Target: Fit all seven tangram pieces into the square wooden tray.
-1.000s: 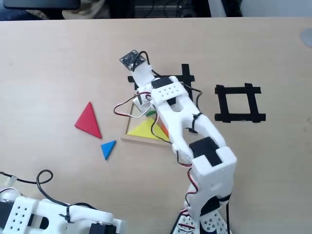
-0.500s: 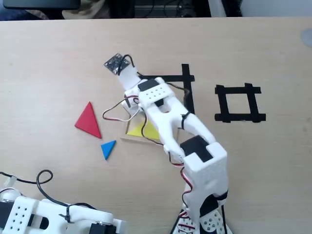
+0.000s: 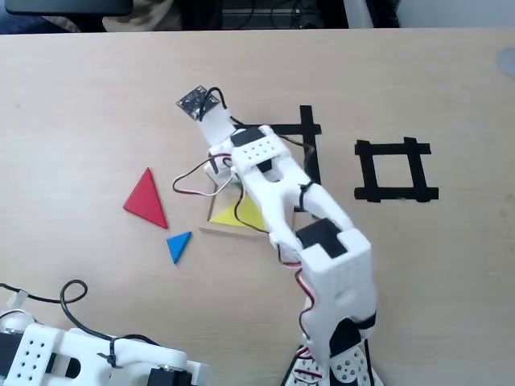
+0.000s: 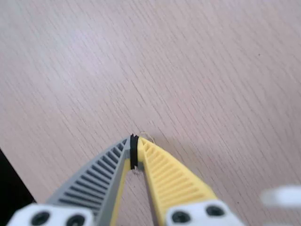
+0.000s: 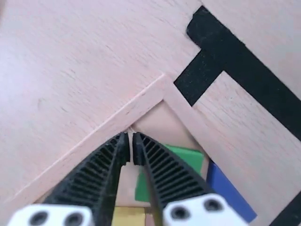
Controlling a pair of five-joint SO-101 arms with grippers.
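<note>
The square wooden tray lies at mid-table, mostly covered by my right arm. In it I see a yellow piece. The right wrist view shows the tray's corner rim with a green piece, a blue piece and a yellow piece inside. My right gripper is shut and empty just above that corner. A red triangle and a small blue triangle lie on the table left of the tray. My left gripper is shut over bare table.
Black tape marks sit right of the tray: a cross and a square outline. The same tape passes close by the tray corner. My left arm's base rests at the near left edge.
My right arm swung left across the tray, then eased slightly back right. The loose triangles and the left arm have not moved.
</note>
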